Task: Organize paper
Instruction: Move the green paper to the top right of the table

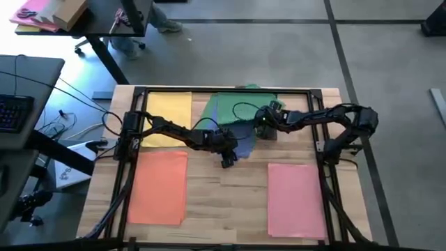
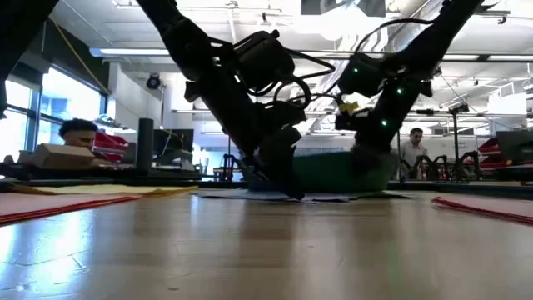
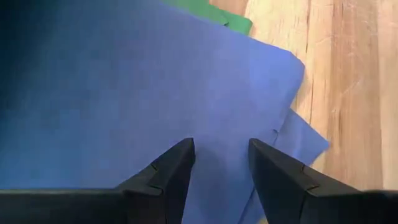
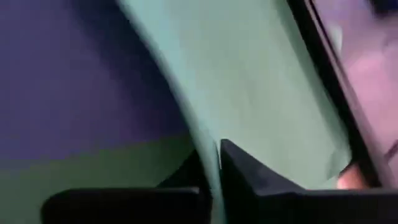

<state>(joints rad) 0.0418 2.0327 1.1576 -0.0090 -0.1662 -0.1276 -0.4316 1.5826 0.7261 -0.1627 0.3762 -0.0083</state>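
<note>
Blue paper [image 3: 155, 81] over green paper [image 1: 233, 104] at desk [image 1: 223, 192] centre-back, left gripper [image 3: 221, 165] jaws parted above the blue, right gripper [image 4: 214, 165] jaws clenched on a green sheet, yellow [image 1: 167, 115], orange [image 1: 159, 187], pink [image 1: 295, 198] sheets apart.

The blue paper [image 1: 240, 134] is partly hidden, mainly under a green sheet, so its full shape cannot be seen from above. The green paper [image 1: 233, 106] is partly covered by the blue paper and by the right gripper [image 1: 267, 127]. In the right wrist view everything is blurry; a green sheet runs up between the two dark fingers [image 4: 249, 180], but the spot where they pinch it is hard to make out. From the table-level camera the papers look like thin lines. The left gripper [image 3: 221, 155] has its fingers cut off by the picture's edge
</note>
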